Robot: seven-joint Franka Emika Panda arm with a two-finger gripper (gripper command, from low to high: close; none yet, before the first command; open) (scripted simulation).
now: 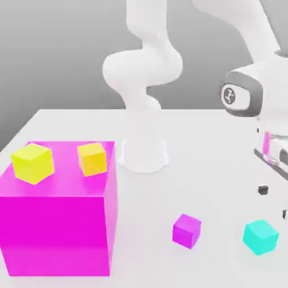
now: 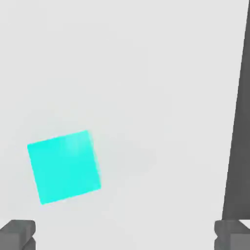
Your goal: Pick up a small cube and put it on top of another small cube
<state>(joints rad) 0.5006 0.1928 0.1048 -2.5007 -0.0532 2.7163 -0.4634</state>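
Lying below open hand [image 1: 274, 202]: cyan cube [image 1: 260, 237]

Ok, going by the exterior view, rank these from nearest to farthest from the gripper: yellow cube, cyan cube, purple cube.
1. Cyan cube, on the white table, just below the open gripper.
2. Purple cube, on the table, toward the exterior view's left of the cyan one.
3. Yellow cube, on the big magenta block, at the view's far left.

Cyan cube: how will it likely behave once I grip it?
The cyan cube looks rigid, with flat faces and straight edges, so it probably won't flex. Resting flat on the table, it would likely slide rather than roll if nudged.
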